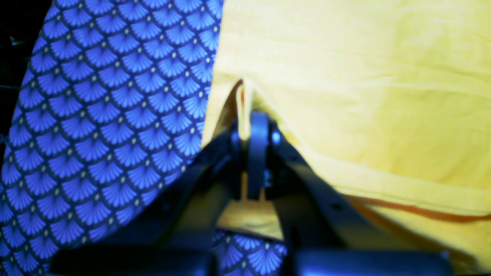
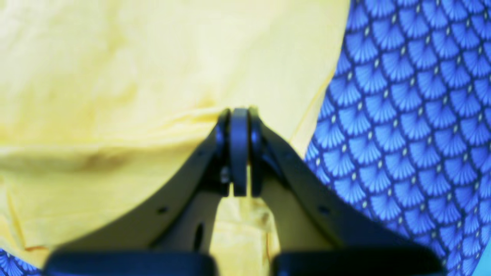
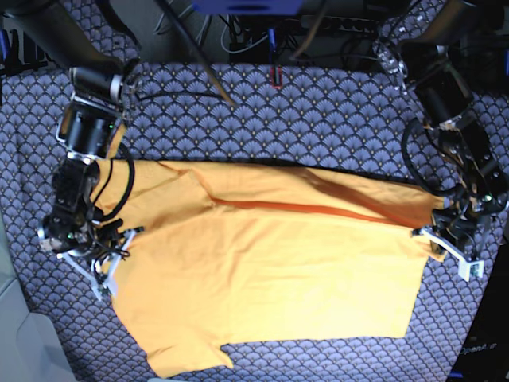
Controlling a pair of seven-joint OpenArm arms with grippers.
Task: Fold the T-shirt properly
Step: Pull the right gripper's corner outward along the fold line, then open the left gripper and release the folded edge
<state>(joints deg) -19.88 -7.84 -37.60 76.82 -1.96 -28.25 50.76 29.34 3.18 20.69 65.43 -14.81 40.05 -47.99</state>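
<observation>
A: Where's the shirt (image 3: 262, 278)?

B: Spread across the desk (image 3: 318, 119), on the fan-patterned cloth (image 1: 96, 115). A band along the far side is doubled over the body; the crease shows as a darker line running across it. One sleeve sticks out at the near corner.

A: And the hands?

B: Both clamped on the shirt. The left hand (image 1: 249, 115) pinches an edge at one end, a small tent of fabric pulled up between its closed jaws. The right hand (image 2: 239, 115) has its jaws together on the fabric at the opposite end.

A: So how far along?

B: Early, I'd say. One lengthwise fold looks started and is not yet flat. The near half lies open, the sleeve is untucked, and no crosswise fold has been made.

A: What's left?

B: Probably laying this fold down, bringing in the near side and sleeve, then halving the length.
</observation>
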